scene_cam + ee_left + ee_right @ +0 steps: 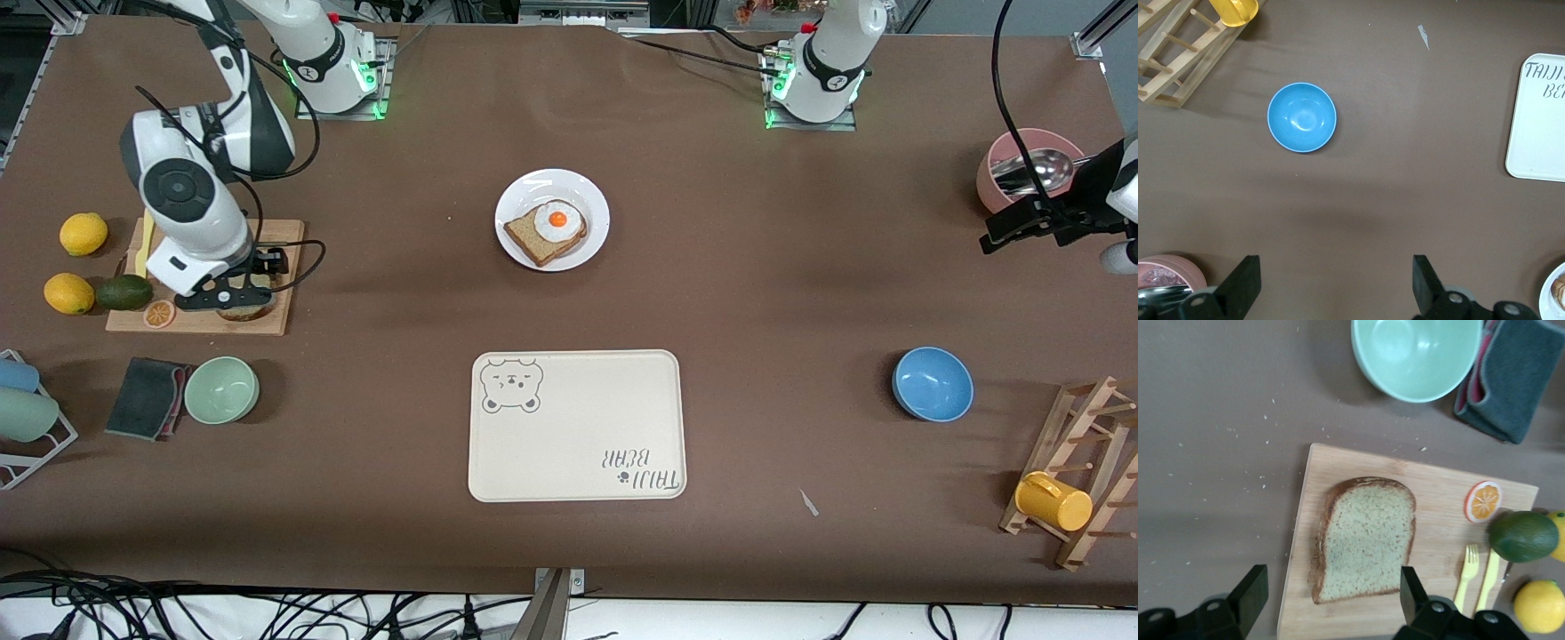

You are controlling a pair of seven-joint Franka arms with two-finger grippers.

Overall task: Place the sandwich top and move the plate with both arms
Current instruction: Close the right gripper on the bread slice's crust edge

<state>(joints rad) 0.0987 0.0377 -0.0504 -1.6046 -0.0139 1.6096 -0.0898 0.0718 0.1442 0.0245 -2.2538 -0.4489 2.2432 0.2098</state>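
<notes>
Here the sandwich top lies flat on the wooden cutting board at the right arm's end of the table, light crumb up. The right gripper is moving well above it, its fingers spread and touching nothing. On the same board sit an orange slice, a yellow fork and a yellow knife. An avocado rests partly on the board's edge, and two lemons lie just off the board's end.

From the board, the plate is at about two o'clock in the front view, near the table's middle. It carries a darker bread slice with a fried egg on top. The bear-print tray lies at six o'clock from the plate, nearer the front camera.

A green bowl and a folded grey cloth sit at six o'clock from the board.

The left gripper waits wide open over bare tabletop at the left arm's end, just beside a pink bowl holding a metal spoon. A blue bowl and a wooden rack with a yellow cup lie nearer the front camera.
</notes>
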